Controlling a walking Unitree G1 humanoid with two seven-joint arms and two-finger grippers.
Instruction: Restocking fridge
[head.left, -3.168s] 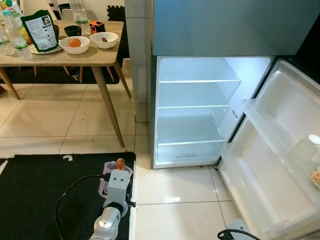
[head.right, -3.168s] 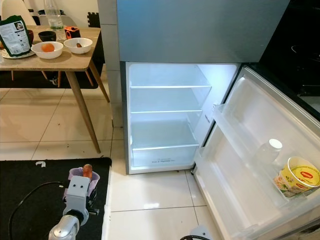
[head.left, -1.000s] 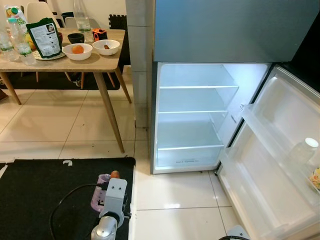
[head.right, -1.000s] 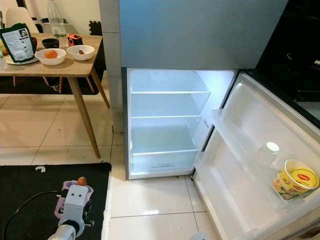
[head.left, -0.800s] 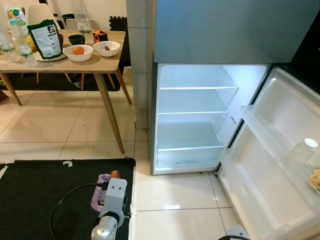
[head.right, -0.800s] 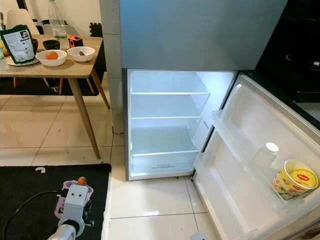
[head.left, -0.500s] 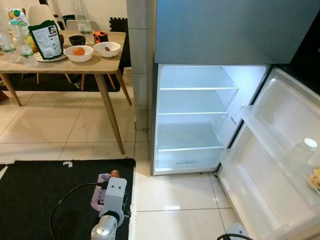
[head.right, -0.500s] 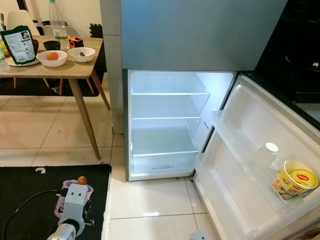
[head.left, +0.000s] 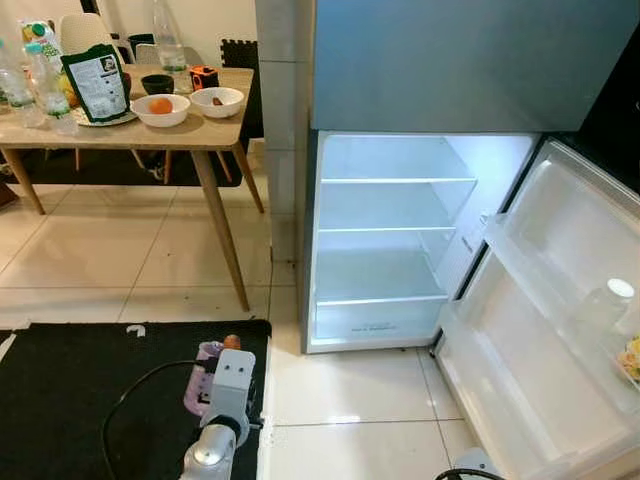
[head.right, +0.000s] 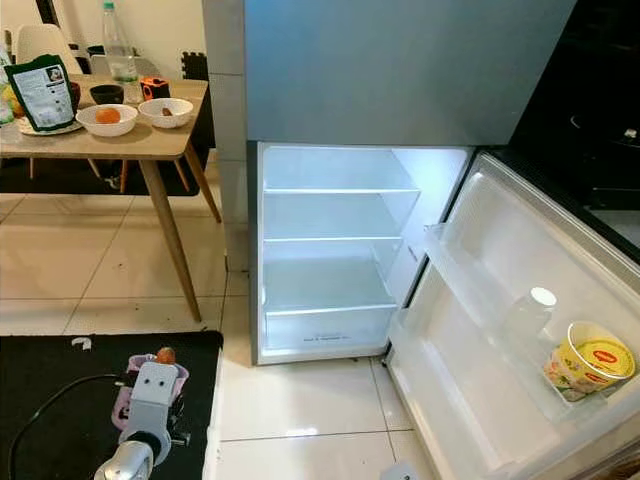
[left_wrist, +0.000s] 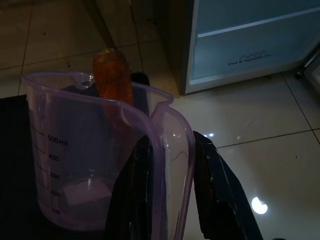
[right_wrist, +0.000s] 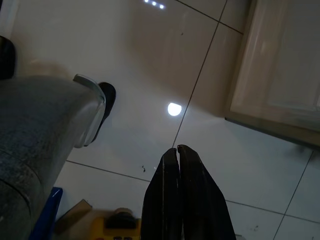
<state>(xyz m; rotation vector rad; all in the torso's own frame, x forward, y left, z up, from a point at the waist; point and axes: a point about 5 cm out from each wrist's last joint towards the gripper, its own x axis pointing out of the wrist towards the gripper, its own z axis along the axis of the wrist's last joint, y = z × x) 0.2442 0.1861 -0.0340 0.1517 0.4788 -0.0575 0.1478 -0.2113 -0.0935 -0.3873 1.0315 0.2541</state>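
Observation:
My left gripper (left_wrist: 170, 165) is shut on the handle of a clear purple measuring jug (left_wrist: 75, 165) with a carrot (left_wrist: 112, 77) standing in it. In the left eye view the jug (head.left: 203, 365) is held low over the black mat, left of the open fridge (head.left: 385, 240), whose lit shelves are bare. On the open fridge door (head.right: 500, 340) a shelf holds a clear white-capped bottle (head.right: 527, 313) and a yellow tub (head.right: 590, 362). My right gripper (right_wrist: 177, 152) hangs shut over the tiled floor with nothing in it.
A wooden table (head.left: 150, 135) stands at the back left with two white bowls (head.left: 160, 108), bottles and a green packet (head.left: 100, 85). A black mat (head.left: 90, 400) covers the floor at the lower left. White tiles (head.left: 350, 400) lie before the fridge.
The view has shifted slightly, so the camera moved. The jug in my left gripper sits a little higher and closer to the fridge than a second ago.

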